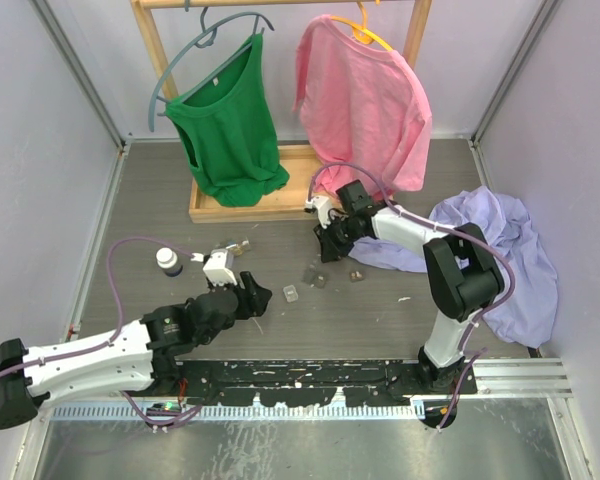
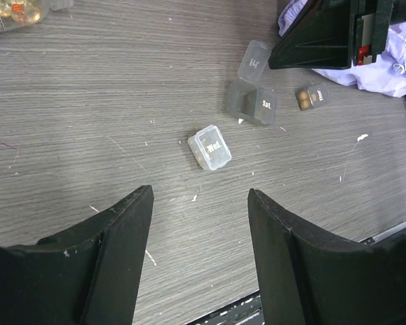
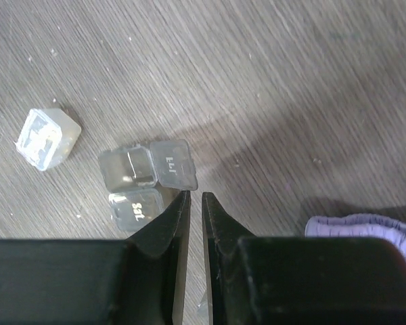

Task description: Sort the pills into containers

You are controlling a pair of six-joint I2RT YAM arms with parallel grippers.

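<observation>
Several tiny tubs lie on the grey table. A clear tub marked "Wed" lies shut, ahead of my left gripper, which is open and empty. A joined dark pair has "Sat" shut and the "Fri" tub open, lid flipped back. A small dark tub holds brown pills. My right gripper is shut, empty, its tips just by the "Fri" lid.
A pill bottle stands to the left, and a bottle with yellowish pills lies to the right of it. Purple cloth is heaped on the right. A wooden rack with a green and a pink shirt stands behind.
</observation>
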